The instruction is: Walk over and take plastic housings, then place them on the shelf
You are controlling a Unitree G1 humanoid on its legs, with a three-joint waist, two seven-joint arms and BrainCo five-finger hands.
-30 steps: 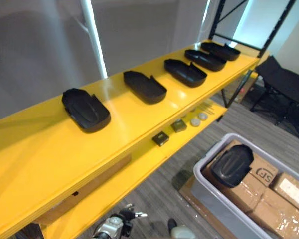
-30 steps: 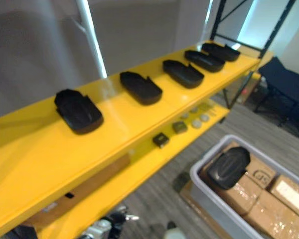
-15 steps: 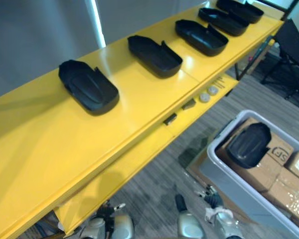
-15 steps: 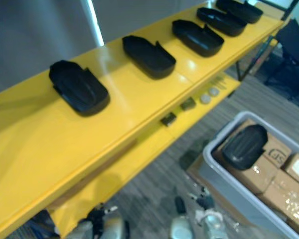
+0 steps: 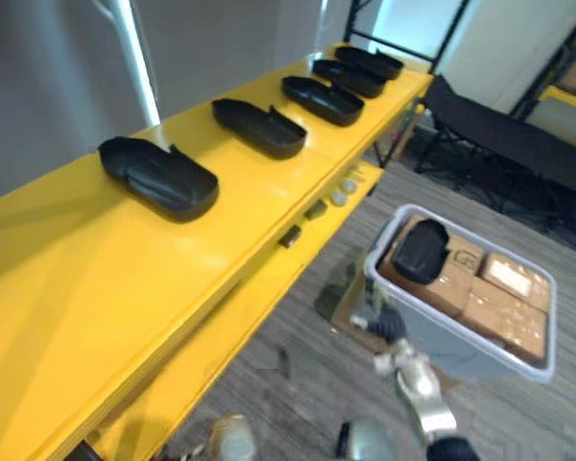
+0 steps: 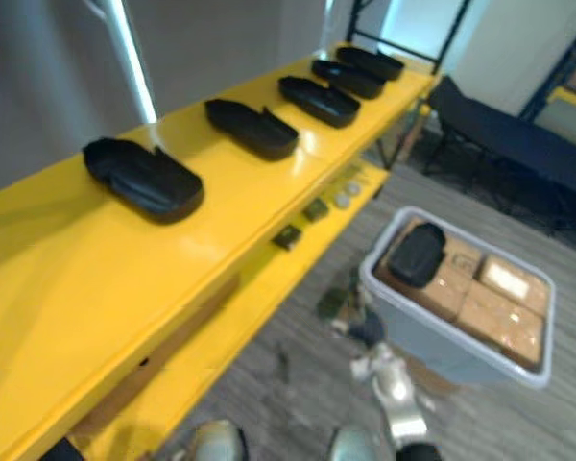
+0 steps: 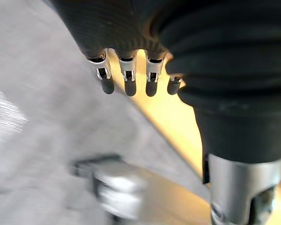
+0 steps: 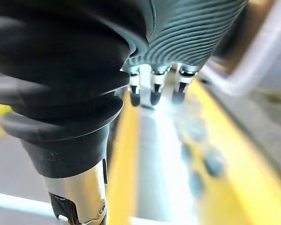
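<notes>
Several black plastic housings lie in a row on the yellow top shelf (image 5: 96,279); the nearest (image 5: 158,176) is at the left and the others (image 5: 259,128) (image 5: 322,99) run toward the far end. One more black housing (image 5: 420,252) rests on cardboard boxes in a grey bin (image 5: 442,331) on the floor. My right hand (image 5: 386,325) hangs in front of the bin's near corner, apart from it, its fingers (image 8: 152,91) relaxed and holding nothing. My left hand (image 7: 117,28) has straight fingers (image 7: 130,82) over the floor beside the shelf edge, with nothing in them.
A lower yellow shelf (image 5: 221,336) juts out under the top one, with a small dark block (image 5: 289,236) and round parts (image 5: 341,197) on it. Brown boxes (image 5: 504,293) fill the bin. A black folding cot (image 5: 499,125) stands behind the bin at the right.
The camera has swung, so the shelf and bin sit further off in the picture. My right arm has risen from the bottom edge to just in front of the bin.
</notes>
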